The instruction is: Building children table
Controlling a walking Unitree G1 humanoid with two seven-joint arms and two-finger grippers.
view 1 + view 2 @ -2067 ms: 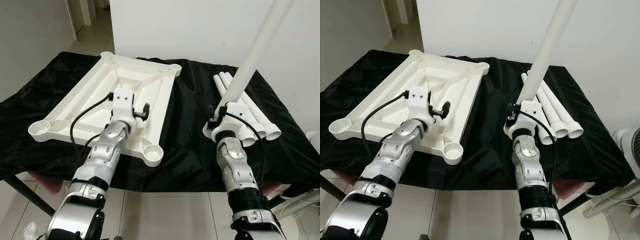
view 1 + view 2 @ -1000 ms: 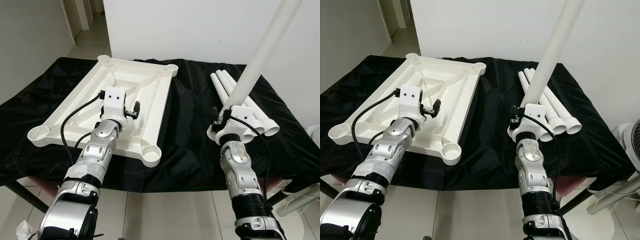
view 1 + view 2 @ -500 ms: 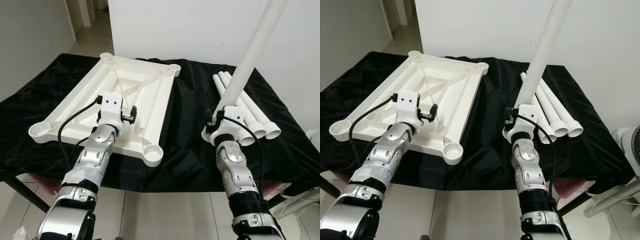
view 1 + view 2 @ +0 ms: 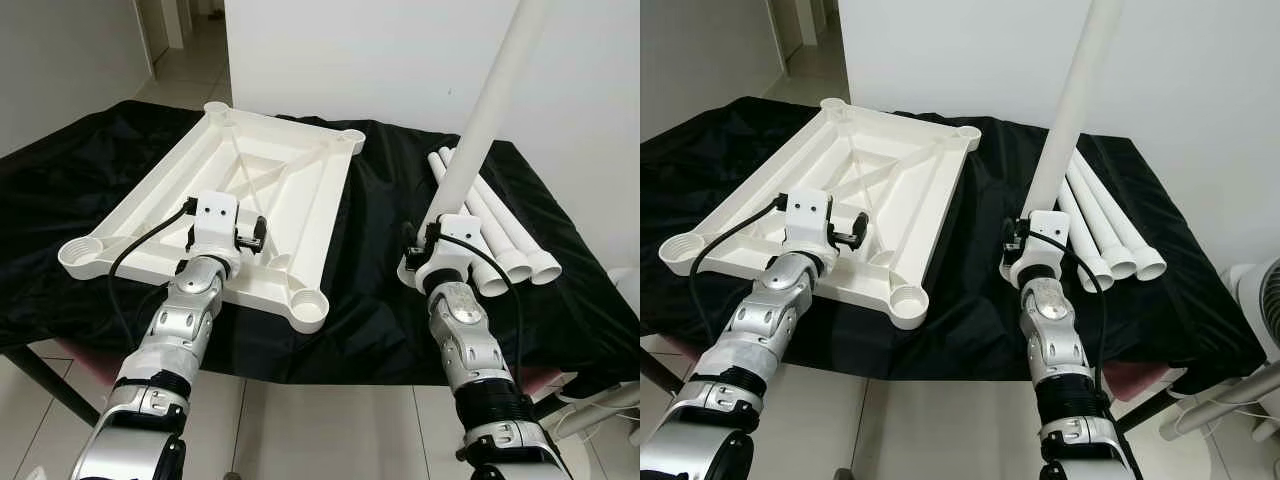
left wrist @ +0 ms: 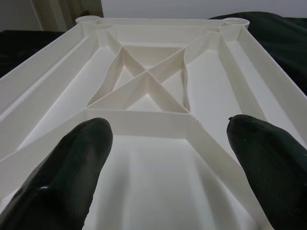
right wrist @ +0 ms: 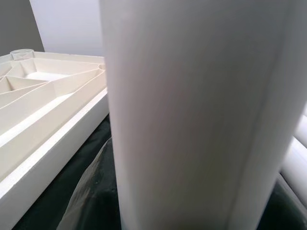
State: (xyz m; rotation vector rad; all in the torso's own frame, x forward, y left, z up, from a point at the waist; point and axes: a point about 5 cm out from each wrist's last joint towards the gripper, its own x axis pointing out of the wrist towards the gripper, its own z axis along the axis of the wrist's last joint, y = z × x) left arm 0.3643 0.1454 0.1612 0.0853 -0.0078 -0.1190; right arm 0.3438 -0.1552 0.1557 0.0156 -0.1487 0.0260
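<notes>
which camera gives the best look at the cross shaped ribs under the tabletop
The left wrist view: the cross ribs sit sharp between the open left hand. Both eye views show them smaller and partly behind that hand; the right wrist view catches just their edge.

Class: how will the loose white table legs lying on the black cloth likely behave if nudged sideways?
The legs are round tubes, so they would probably roll. They look hollow at the open ends, so likely light. They seem rigid, like the one the right hand holds upright.
</notes>
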